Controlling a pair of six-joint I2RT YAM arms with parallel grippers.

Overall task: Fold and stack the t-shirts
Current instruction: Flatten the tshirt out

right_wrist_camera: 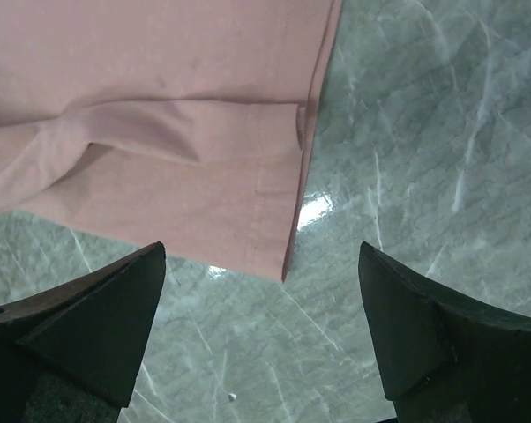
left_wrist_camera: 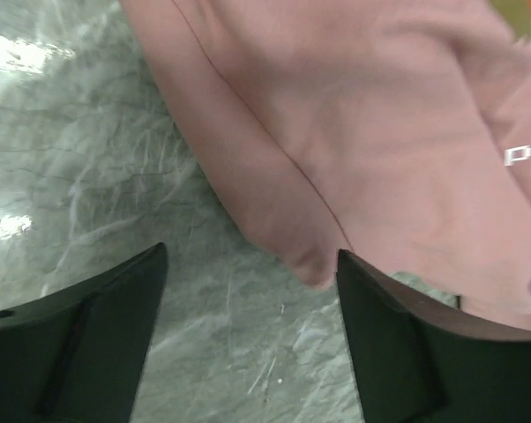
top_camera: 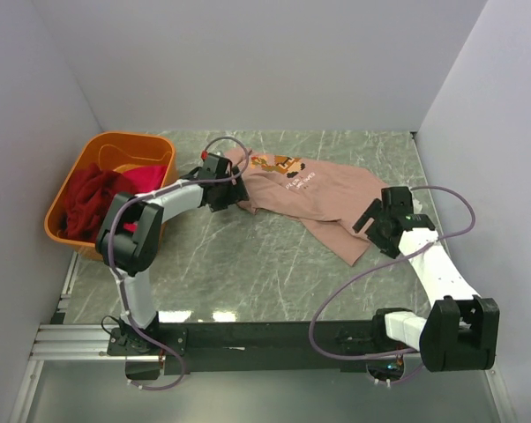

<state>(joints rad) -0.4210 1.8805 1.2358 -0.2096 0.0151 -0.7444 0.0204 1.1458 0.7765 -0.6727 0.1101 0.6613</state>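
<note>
Top view: one pink tee lies spread on the marble worktop, across the far middle. Its long axis runs diagonally, the printed end toward the far-left and a narrow end reaching toward the near-right. One orange tub sits at the far-left corner, holding a dark red cloth and a magenta cloth heaped together; how many garments that makes cannot be told. Two arms reach in. The left gripper is at the tee's left end, and the right gripper is just beside the narrow near-right end.

Left wrist view: two dark fingers stand wide apart above the marble. A rounded fold of the pink cloth dips between them, close to the right finger. Neither finger pinches it. White lettering shows at the right edge.

Right wrist view: both fingers are spread wide and hold nothing. A stitched hem corner of the tee hangs just beyond the gap, with bare marble to its right.
</note>
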